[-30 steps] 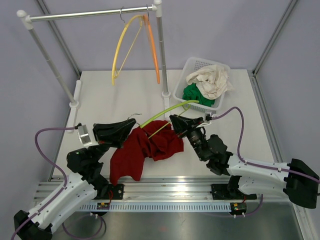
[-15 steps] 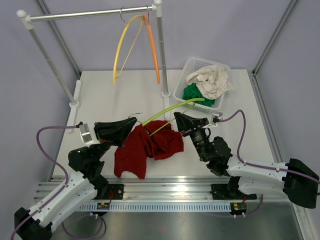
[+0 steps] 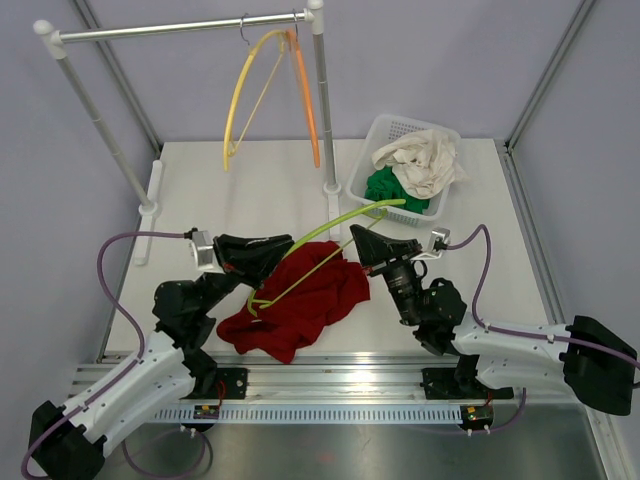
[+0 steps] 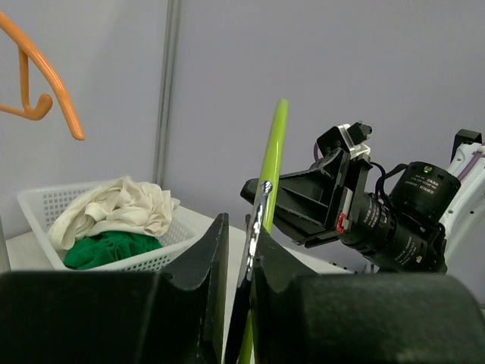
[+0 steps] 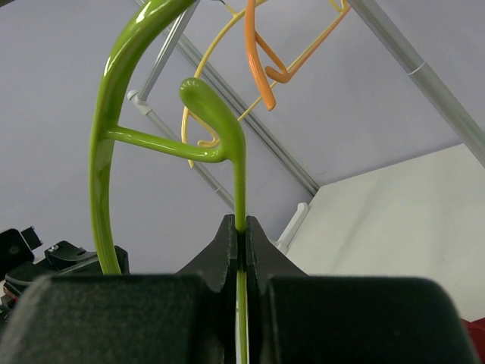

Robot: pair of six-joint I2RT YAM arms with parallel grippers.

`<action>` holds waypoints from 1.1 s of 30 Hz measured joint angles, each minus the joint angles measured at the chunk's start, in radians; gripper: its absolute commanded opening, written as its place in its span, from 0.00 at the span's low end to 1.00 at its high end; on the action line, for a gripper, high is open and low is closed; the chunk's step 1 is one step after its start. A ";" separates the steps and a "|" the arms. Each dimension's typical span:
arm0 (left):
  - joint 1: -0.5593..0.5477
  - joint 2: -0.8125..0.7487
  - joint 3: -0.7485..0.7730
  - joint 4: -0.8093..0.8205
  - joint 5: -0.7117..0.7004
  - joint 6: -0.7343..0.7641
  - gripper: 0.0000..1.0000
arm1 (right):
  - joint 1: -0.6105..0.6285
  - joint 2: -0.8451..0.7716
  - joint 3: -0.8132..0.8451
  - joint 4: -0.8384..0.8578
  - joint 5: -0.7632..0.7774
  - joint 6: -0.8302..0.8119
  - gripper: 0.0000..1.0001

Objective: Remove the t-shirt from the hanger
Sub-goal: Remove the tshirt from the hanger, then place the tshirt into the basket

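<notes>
The red t-shirt (image 3: 300, 305) lies crumpled on the table between the two arms. The green hanger (image 3: 345, 214) arches over it, and its lower end hangs above the cloth; I cannot tell whether it is still threaded through the shirt. My right gripper (image 3: 358, 238) is shut on the hanger's thin green bar (image 5: 240, 205). My left gripper (image 3: 285, 260) is at the hanger's other side. In the left wrist view its jaws (image 4: 237, 227) stand slightly apart with the chrome hook (image 4: 261, 201) between them, leaning on the right finger.
A clothes rack (image 3: 180, 28) stands at the back with a yellow hanger (image 3: 240, 100) and an orange hanger (image 3: 308, 100) on it. A white basket (image 3: 360, 180) with white and green clothes sits at the back right, close behind the right gripper.
The right gripper has closed on the hanger bar. The left gripper has moved down and right and its jaws have eased apart. The t-shirt has sunk and spread on the table.
</notes>
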 measured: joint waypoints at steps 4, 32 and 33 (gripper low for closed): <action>0.000 0.001 0.005 -0.001 0.005 0.000 0.11 | 0.000 0.015 0.000 0.020 0.002 0.009 0.00; -0.003 0.001 0.105 -0.094 -0.068 -0.020 0.00 | 0.002 -0.049 -0.023 -0.021 -0.022 -0.061 0.93; -0.003 -0.002 0.111 -0.106 -0.077 -0.017 0.00 | 0.002 -0.055 -0.023 -0.035 -0.025 -0.069 0.95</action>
